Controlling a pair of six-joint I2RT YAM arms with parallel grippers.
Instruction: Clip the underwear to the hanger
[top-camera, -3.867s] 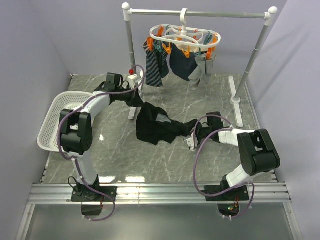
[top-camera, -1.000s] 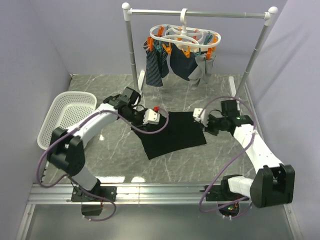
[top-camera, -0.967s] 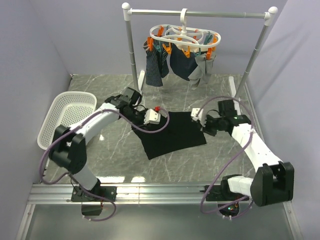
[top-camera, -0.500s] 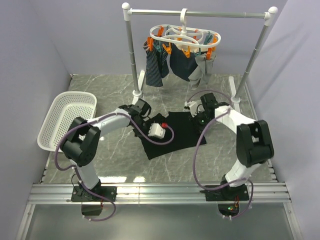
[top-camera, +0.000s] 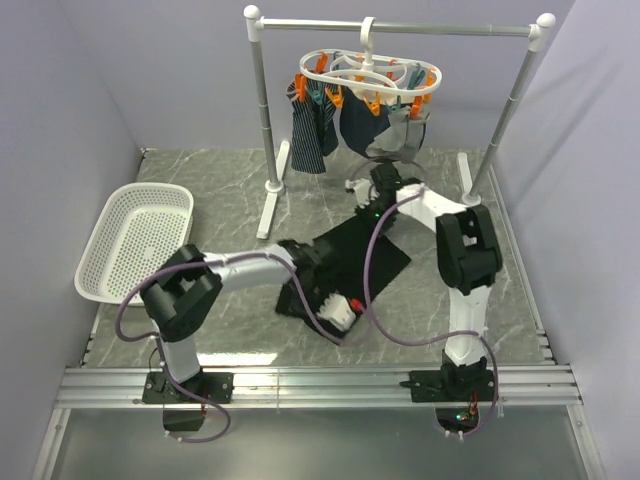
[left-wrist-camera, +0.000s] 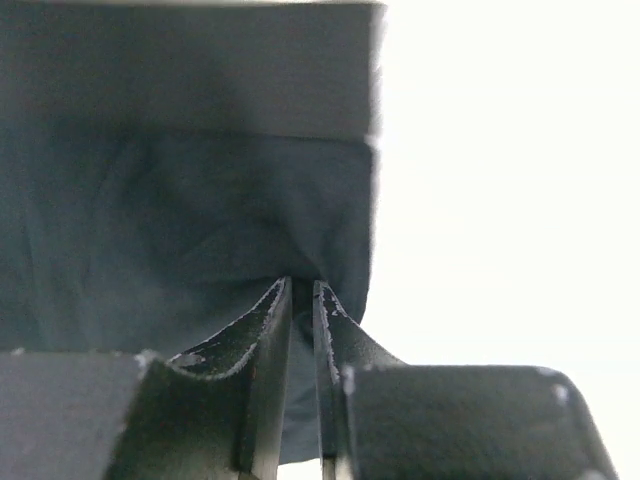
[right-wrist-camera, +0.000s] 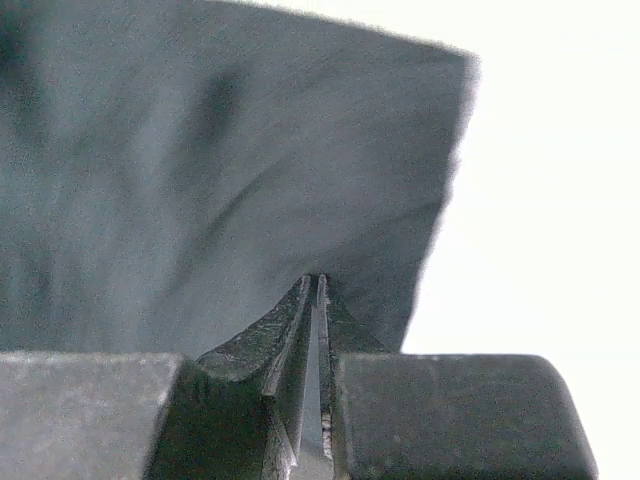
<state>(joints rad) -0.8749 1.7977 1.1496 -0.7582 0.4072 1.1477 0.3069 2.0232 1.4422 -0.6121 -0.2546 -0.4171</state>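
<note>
A: Where does it lie?

B: The underwear (top-camera: 355, 258) lies spread on the middle of the desk (top-camera: 220, 190); the left pincer (left-wrist-camera: 302, 285) is nipped narrow on its near corner; the right pincer (right-wrist-camera: 312, 280) is nipped on the far corner, toward the desk's far edge.

A: And how to lift it well?

B: I'd raise both corners together and level, keeping that edge taut so the limp cloth cannot sag or slip; both bites look thin, so go slowly; then carry it to the hanger (top-camera: 370, 72), hung on the rail stand (top-camera: 400, 26) over the far edge, and offer the taut edge to a free peg.
</note>
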